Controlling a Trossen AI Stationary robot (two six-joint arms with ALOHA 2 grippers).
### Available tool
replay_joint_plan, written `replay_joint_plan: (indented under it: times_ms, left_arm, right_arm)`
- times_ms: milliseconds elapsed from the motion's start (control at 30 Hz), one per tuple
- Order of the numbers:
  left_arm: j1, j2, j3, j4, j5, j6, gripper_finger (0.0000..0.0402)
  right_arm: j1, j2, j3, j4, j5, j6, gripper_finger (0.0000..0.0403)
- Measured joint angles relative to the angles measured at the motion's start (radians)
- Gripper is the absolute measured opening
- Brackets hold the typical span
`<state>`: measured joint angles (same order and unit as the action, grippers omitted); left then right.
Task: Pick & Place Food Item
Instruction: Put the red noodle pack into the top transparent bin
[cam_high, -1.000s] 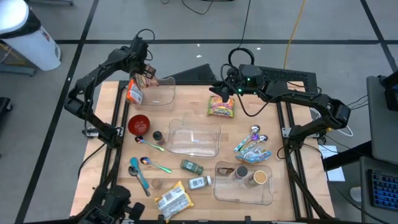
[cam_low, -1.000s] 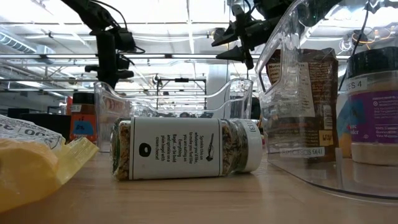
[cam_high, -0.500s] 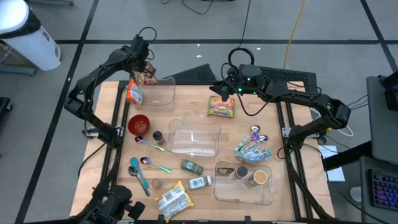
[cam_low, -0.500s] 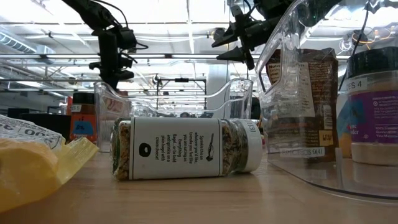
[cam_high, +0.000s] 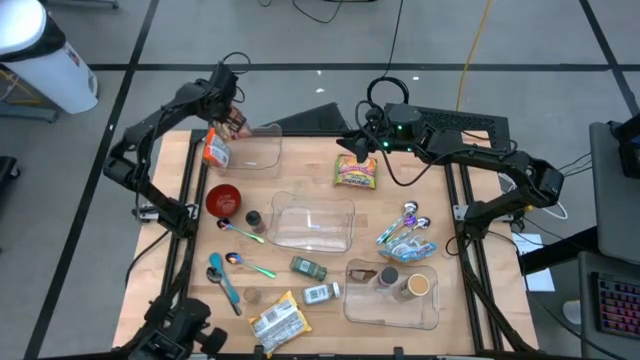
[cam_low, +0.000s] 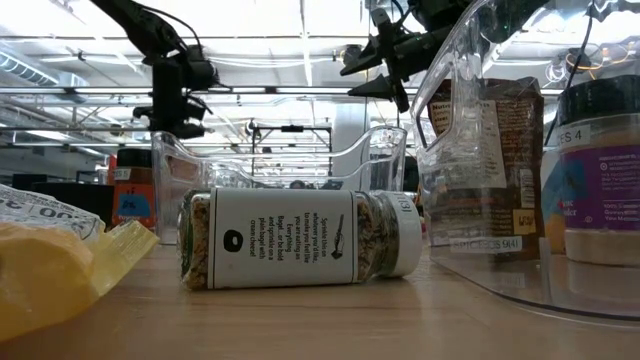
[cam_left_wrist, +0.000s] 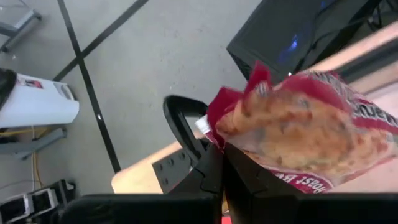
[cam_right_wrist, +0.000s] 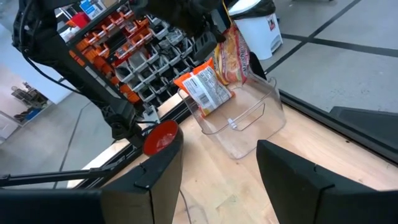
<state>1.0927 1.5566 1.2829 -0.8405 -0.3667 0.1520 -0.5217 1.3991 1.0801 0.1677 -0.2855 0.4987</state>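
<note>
At the far left corner of the wooden table (cam_high: 160, 270), the left gripper (cam_high: 232, 116) is clenched on the top edge of a red crinkly snack bag with a clear window showing golden pieces (cam_left_wrist: 298, 134), holding it in the air over the far left edge of a clear rectangular plastic bin (cam_high: 252, 152). An orange-and-white foil snack packet (cam_high: 214, 150) leans against that bin's left wall. Judging by this, the step in hand is placing the bag in the bin. Doing it well would mean carrying the bag further over the bin's open middle, clear of the wall and the leaning packet, lowering it until it sits inside, and only then letting go. Further right, a larger clear plastic tub (cam_high: 312, 223) stands at mid-table. Beyond it, the right gripper (cam_high: 352, 147) waits with fingers apart and nothing between them, above a yellow-and-pink printed snack packet (cam_high: 357, 172).
</note>
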Motion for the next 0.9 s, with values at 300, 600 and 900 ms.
replay_joint_plan:
  times_ms: [300, 600, 900]
  left_arm:
    - [-0.014, 0.000, -0.015, 0.005, 0.008, 0.002, 0.0026]
    - [-0.042, 0.000, -0.015, -0.004, 0.009, 0.079, 0.0009]
    - [-0.046, 0.001, -0.015, -0.011, 0.010, 0.071, 0.0041]
  right_arm:
    - [0.000, 0.000, 0.000, 0.000, 0.000, 0.013, 0.0196]
    - [0.000, 0.000, 0.000, 0.000, -0.001, 0.012, 0.0196]
    - [0.000, 0.000, 0.000, 0.000, -0.004, 0.011, 0.0196]
